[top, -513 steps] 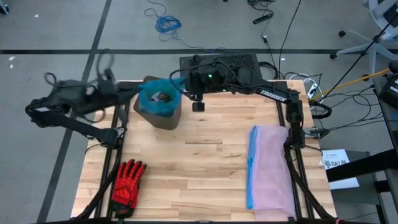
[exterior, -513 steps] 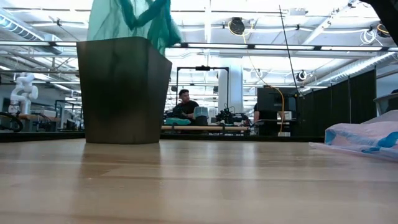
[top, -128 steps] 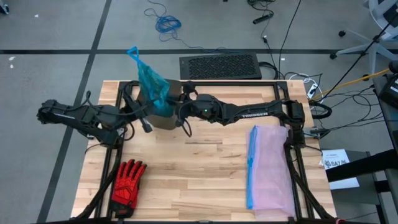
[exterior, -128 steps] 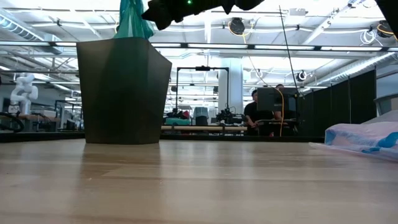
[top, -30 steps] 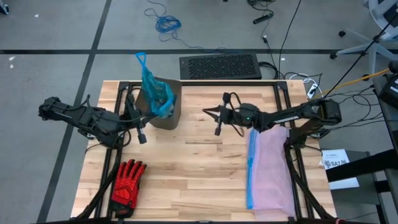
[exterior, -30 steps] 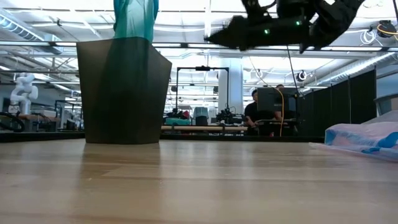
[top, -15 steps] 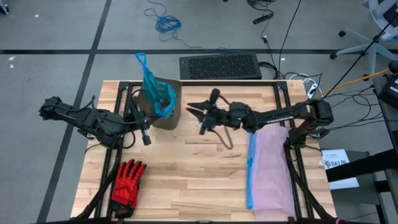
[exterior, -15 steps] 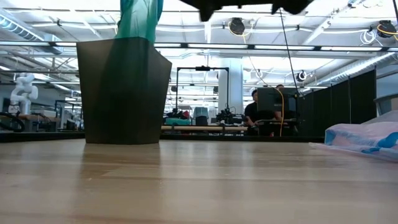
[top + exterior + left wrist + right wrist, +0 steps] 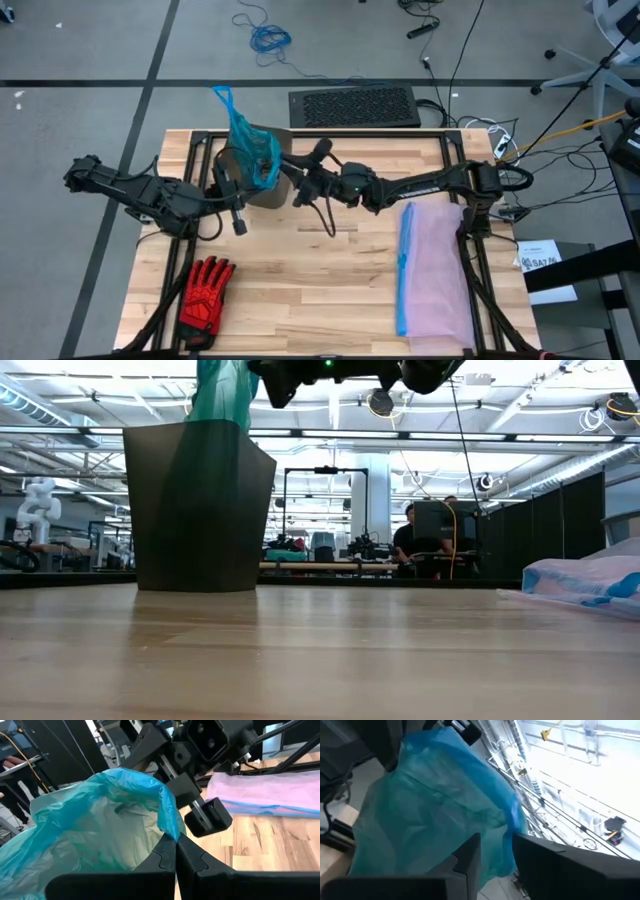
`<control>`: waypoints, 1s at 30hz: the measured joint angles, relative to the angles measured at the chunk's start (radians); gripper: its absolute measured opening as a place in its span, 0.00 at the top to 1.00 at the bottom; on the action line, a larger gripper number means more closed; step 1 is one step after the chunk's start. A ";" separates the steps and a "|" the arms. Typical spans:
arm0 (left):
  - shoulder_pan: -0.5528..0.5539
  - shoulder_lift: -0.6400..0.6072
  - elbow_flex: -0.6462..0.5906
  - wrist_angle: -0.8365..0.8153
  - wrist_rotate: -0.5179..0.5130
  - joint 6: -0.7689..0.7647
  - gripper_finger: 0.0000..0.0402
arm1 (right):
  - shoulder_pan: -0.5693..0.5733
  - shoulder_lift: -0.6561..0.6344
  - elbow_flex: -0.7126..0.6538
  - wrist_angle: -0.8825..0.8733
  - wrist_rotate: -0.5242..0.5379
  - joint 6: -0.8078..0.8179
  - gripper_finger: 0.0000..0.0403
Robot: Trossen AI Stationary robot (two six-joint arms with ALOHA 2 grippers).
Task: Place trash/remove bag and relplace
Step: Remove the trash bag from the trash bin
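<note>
A dark bin (image 9: 268, 185) (image 9: 200, 505) stands at the table's far left. The teal bag (image 9: 250, 145) (image 9: 222, 390) (image 9: 100, 830) (image 9: 435, 805) rises out of it, its lower part still inside. The trash is hidden inside the bag. My left gripper (image 9: 238, 172) (image 9: 175, 852), on the bin's left side, is shut on the bag. My right gripper (image 9: 295, 180) (image 9: 497, 852) hovers open just right of the bin, level with the raised bag. The bag's side shows right before the gap between its fingers. I cannot tell whether they touch it. My left gripper pinches the bag's upper edge (image 9: 167, 827) between its two shut fingers. The fingers come from the table's left, about level. The plastic above the bin is drawn up. One layer or several, I cannot tell.
A red-and-black glove (image 9: 205, 295) lies at the near left. A pale lilac bag with a blue rim (image 9: 435, 270) (image 9: 585, 580) lies along the right side. A black mat (image 9: 352, 105) lies on the floor past the far edge. People sit in the room behind.
My right gripper has swung from the table's middle toward the left, up to the bin and the raised bag. It has risen, rolled and opened. My left gripper has kept the bag held up.
</note>
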 joint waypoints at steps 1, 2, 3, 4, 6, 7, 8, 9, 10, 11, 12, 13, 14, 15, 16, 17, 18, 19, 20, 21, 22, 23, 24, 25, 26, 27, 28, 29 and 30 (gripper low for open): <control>0.000 0.000 0.000 -0.001 0.000 0.000 1.00 | 0.001 0.001 0.000 0.006 0.002 -0.004 0.75; 0.000 0.000 0.000 -0.001 0.003 0.000 1.00 | 0.001 0.000 0.000 0.014 0.000 -0.005 0.75; 0.000 0.000 0.000 -0.003 0.005 0.000 1.00 | 0.001 0.000 0.000 0.021 -0.002 -0.005 0.75; 0.000 0.000 0.000 -0.002 0.005 0.000 1.00 | 0.001 0.000 0.000 0.032 -0.003 -0.005 0.75; 0.000 0.000 0.000 -0.003 0.005 0.000 1.00 | 0.001 0.000 0.000 0.048 -0.005 -0.007 0.76; 0.000 0.000 0.000 -0.002 0.005 0.000 1.00 | 0.001 0.001 0.000 0.061 -0.007 -0.007 0.76; 0.000 0.000 0.000 -0.002 0.005 0.001 1.00 | 0.001 0.000 0.000 0.069 -0.011 -0.007 0.76; 0.000 0.000 0.000 -0.002 0.005 0.002 1.00 | 0.000 0.000 0.000 0.070 -0.015 -0.007 0.76; 0.000 0.000 0.000 -0.001 0.005 0.003 1.00 | 0.000 0.000 0.000 0.069 -0.024 -0.007 0.76; 0.000 0.000 0.000 0.000 0.005 0.003 1.00 | -0.001 0.000 0.000 0.064 -0.030 -0.003 0.77; 0.000 0.000 0.000 0.004 0.005 0.004 1.00 | -0.002 0.001 0.000 0.059 -0.032 0.001 0.78; 0.000 0.000 0.000 0.009 0.005 0.006 1.00 | -0.002 0.000 0.000 0.054 -0.034 0.002 0.80; 0.000 0.000 0.000 0.013 0.005 0.007 1.00 | -0.002 0.000 0.000 0.050 -0.034 0.002 0.84; 0.000 0.000 0.000 0.022 0.005 0.008 1.00 | -0.002 0.000 0.000 0.045 -0.034 0.002 0.89; 0.000 0.000 0.000 0.034 0.005 0.010 1.00 | -0.002 0.001 0.000 0.044 -0.034 0.000 0.94; 0.000 0.000 0.000 0.042 0.005 0.016 1.00 | -0.002 0.001 0.000 0.043 -0.034 -0.009 0.97; 0.000 0.000 0.000 0.051 0.005 0.029 1.00 | -0.002 0.000 0.000 0.044 -0.033 -0.018 0.98; 0.000 0.000 0.000 0.060 0.005 0.035 1.00 | 0.002 0.001 0.000 0.045 -0.033 -0.019 0.98; 0.000 0.000 0.000 0.061 0.006 0.049 1.00 | 0.004 0.000 0.000 0.046 -0.027 -0.019 0.99; 0.000 0.000 0.000 0.062 0.006 0.065 1.00 | 0.007 -0.001 0.000 0.045 -0.015 -0.023 0.99; 0.000 0.000 0.000 0.064 0.006 0.082 1.00 | 0.010 -0.003 0.000 0.044 -0.004 -0.034 1.00; 0.000 0.000 0.000 0.069 0.006 0.090 0.99 | 0.013 -0.005 0.000 0.045 0.004 -0.045 1.00; 0.000 0.000 0.000 0.075 0.006 0.100 0.98 | 0.015 -0.006 0.000 0.048 0.022 -0.056 1.00; 0.000 0.000 0.000 0.078 0.007 0.109 0.96 | 0.016 -0.007 0.000 0.052 0.041 -0.072 1.00; 0.000 0.000 0.000 0.079 0.006 0.114 0.94 | 0.019 -0.010 0.000 0.046 0.058 -0.088 1.00; 0.000 0.000 0.000 0.081 0.002 0.116 0.91 | 0.022 -0.010 0.000 0.045 0.073 -0.097 1.00; 0.000 -0.001 0.000 0.081 -0.011 0.119 0.89 | 0.023 -0.010 0.000 0.045 0.088 -0.101 1.00; 0.000 -0.005 0.000 0.081 -0.020 0.131 0.86 | 0.024 -0.012 0.000 0.045 0.099 -0.106 1.00; 0.000 -0.009 0.000 0.081 -0.033 0.137 0.83 | 0.025 -0.017 0.000 0.038 0.105 -0.110 1.00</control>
